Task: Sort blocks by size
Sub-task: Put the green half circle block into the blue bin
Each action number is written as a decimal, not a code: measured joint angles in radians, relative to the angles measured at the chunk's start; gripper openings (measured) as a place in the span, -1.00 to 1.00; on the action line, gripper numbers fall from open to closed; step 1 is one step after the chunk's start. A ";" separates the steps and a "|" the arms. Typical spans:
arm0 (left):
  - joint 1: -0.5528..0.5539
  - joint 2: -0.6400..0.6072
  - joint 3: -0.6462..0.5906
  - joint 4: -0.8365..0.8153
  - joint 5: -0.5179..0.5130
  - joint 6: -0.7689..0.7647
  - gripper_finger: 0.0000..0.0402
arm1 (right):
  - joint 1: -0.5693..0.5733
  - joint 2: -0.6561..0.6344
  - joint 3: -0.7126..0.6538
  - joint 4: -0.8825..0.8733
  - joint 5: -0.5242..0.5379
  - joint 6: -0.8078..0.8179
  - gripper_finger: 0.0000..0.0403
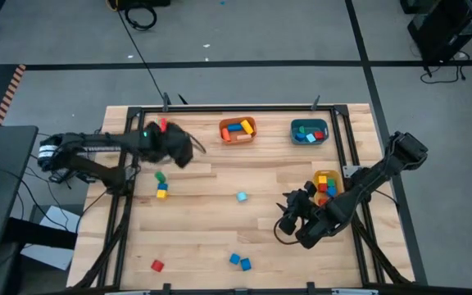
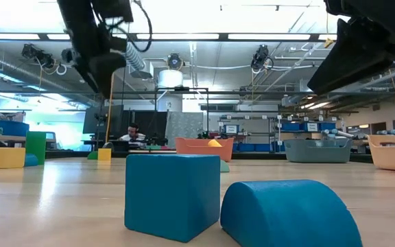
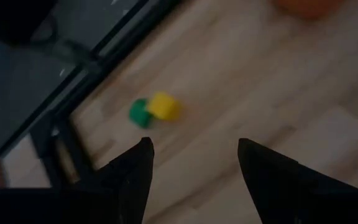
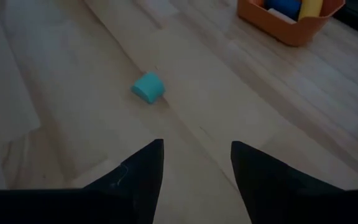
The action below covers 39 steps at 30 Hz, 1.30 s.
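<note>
Small coloured blocks (image 1: 161,184) lie scattered on the wood, others in bins.

A robotics lab or workshop, judging by long ceiling strip lights (image 2: 184,36), exposed pipes, rows of benches with monitors (image 2: 233,129) and storage bins beyond the tabletop's (image 1: 220,229) far edge, a seated person (image 2: 133,132) at a desk, grey taped floor (image 1: 260,33) and trailing cables.

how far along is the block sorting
Partly done: blocks already sit in the orange bin, teal bin and yellow bin. Nothing is in hand; the left gripper and right gripper are open and empty. Left: the green, blue and yellow cluster, light blue block, red block, two blue blocks.
</note>
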 joint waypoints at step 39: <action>0.773 0.385 -0.026 0.288 0.448 0.936 0.20 | -0.024 0.001 0.000 0.016 0.014 0.001 -0.01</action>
